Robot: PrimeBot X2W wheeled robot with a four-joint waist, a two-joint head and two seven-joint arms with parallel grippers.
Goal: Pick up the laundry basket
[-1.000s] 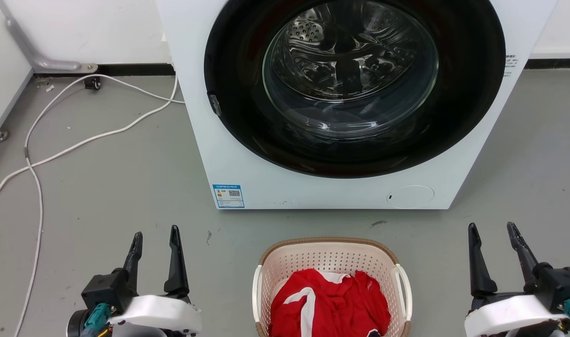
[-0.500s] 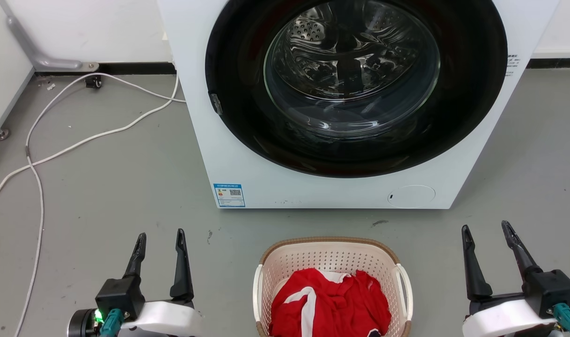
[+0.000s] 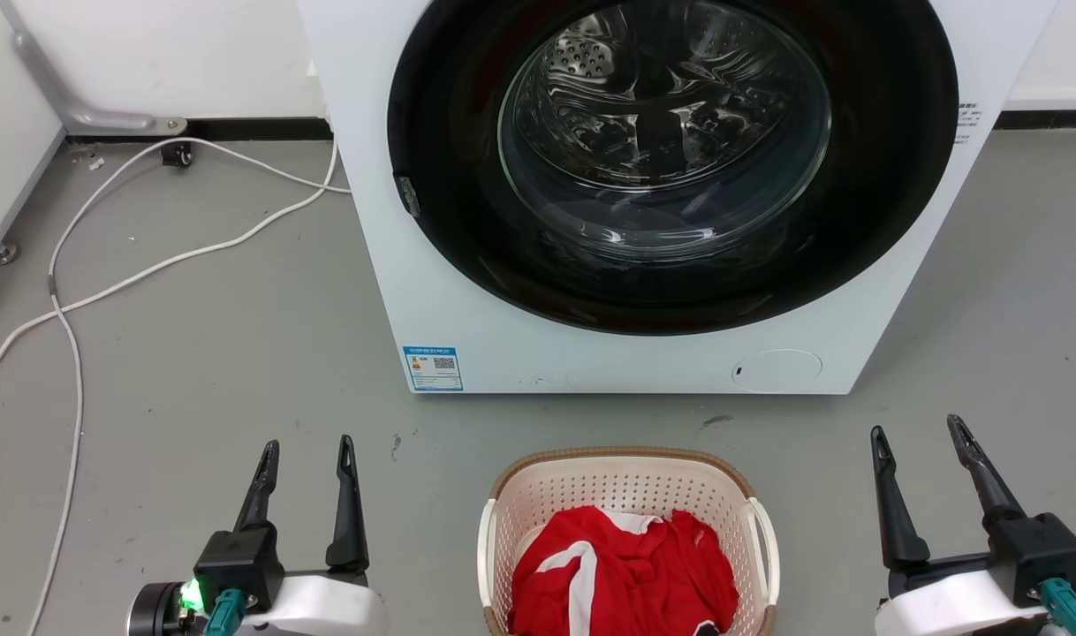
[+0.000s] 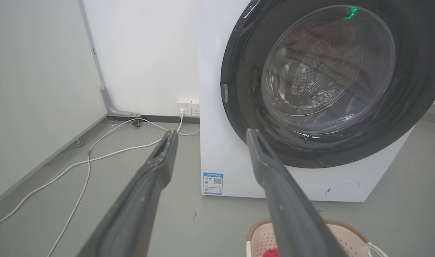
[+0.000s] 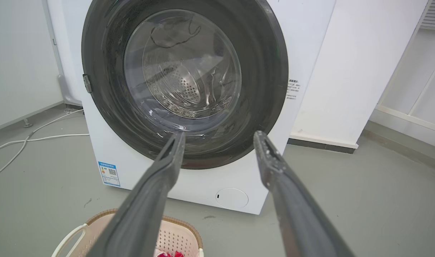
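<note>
The basket point(image 3: 625, 488), holding a red cloth point(image 3: 631, 574), sat at bottom centre of the head view below the washer point(image 3: 467, 291), with the left gripper point(image 3: 308, 444) at lower left and the right gripper point(image 3: 916, 428) at lower right, both spread, empty and clear of it.

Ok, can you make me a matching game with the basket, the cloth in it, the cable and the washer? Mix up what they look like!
Things:
1. basket
2. cloth
3. cable
4. washer

Looks:
A. white, with a round dark door
B. red and white
C. cream, with a brown rim
D. thin and white, lying on the floor

Pairs: 1-C, 2-B, 3-D, 4-A
</note>
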